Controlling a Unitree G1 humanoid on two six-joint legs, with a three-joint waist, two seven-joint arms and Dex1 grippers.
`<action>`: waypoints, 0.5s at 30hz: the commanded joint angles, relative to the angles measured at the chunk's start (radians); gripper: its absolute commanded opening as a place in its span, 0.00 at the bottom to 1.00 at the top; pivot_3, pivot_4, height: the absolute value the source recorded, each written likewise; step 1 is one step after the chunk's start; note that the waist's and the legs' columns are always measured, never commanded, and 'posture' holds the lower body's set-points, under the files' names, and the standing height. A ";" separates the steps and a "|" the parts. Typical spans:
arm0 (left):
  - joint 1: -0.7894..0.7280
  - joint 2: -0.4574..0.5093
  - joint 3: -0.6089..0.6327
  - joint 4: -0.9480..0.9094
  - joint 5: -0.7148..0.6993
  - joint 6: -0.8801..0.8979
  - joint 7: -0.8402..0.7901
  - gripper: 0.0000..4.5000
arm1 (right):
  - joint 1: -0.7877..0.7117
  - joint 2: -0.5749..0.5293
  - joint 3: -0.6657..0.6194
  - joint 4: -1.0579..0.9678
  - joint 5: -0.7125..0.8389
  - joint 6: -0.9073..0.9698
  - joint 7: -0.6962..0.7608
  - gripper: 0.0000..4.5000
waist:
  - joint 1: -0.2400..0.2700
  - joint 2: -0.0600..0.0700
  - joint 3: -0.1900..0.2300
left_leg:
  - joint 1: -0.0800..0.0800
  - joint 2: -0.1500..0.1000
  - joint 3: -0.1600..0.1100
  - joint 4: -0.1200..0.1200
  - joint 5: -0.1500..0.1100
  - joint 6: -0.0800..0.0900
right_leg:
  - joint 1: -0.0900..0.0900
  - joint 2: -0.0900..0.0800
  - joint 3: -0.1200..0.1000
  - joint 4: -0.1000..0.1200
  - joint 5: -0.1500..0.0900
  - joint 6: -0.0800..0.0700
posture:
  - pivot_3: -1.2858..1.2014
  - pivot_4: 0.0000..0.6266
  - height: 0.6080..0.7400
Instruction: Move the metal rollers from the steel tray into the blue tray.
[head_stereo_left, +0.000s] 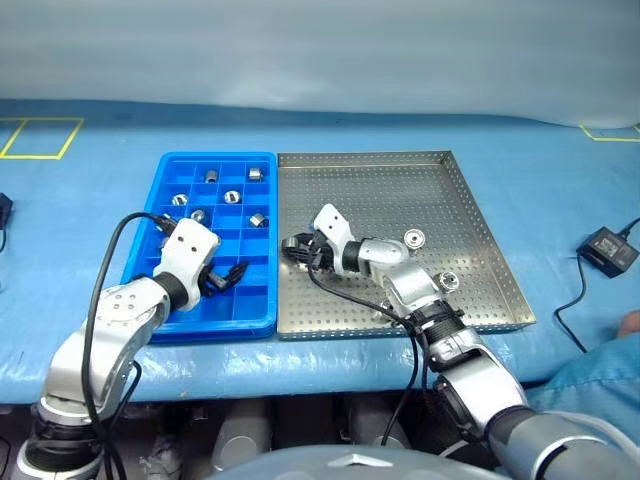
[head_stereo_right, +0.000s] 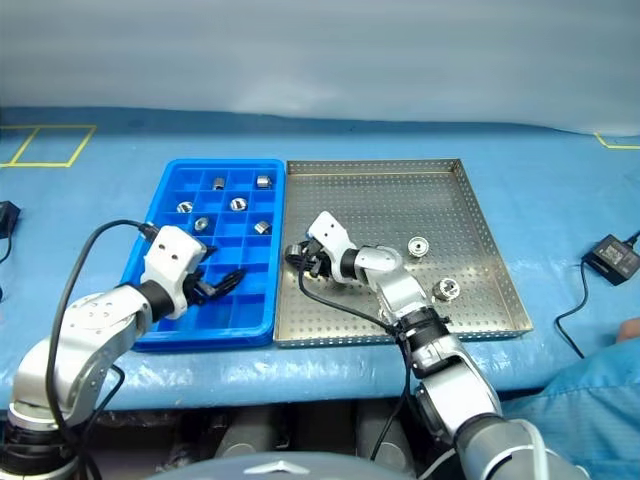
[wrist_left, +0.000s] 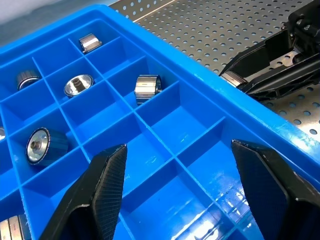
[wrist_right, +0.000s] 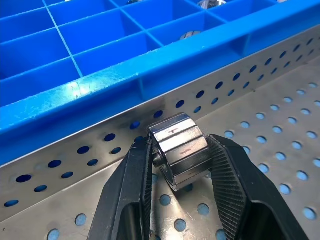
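Roller (wrist_right: 178, 150) pinched in the right gripper (wrist_right: 178, 160), lying on its side by the steel tray (wrist_right: 260, 125) wall.
Faceted shiny cylinder, axis along the wall; left gripper (wrist_left: 175, 195) gapes empty over the blue tray (wrist_left: 165, 120).

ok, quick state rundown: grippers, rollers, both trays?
right gripper: fingers shut on a roller, low over the steel tray's floor beside the blue tray
left gripper: fingers open, empty, over the blue tray
blue tray: seven rollers, most compartments empty
steel tray: three loose rollers
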 joint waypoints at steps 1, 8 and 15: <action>-0.008 -0.017 0.010 0.003 -0.005 -0.019 0.009 0.81 | 0.061 -0.029 -0.035 -0.219 0.010 0.054 -0.039 0.29 | 0.000 0.000 0.000 | 0.000 0.000 0.000 0.000 0.000 0.000 | 0.000 0.000 0.000 0.000 0.000 0.000 | 0.53 0.24 1.00; -0.027 -0.061 0.005 0.023 -0.028 -0.032 0.008 0.81 | 0.181 -0.038 -0.065 -0.564 0.084 0.214 -0.086 0.29 | -0.006 0.000 0.000 | 0.000 0.000 0.000 0.000 0.000 0.000 | -0.001 0.000 0.000 0.000 0.000 0.000 | 0.52 0.24 1.00; -0.005 -0.160 0.108 -0.028 -0.173 -0.072 -0.027 0.81 | 0.274 -0.035 -0.028 -0.806 0.200 0.376 -0.085 0.29 | -0.008 0.000 0.000 | -0.001 0.000 0.000 0.001 0.000 0.001 | 0.000 0.000 0.000 0.000 0.000 0.000 | 0.52 0.24 1.00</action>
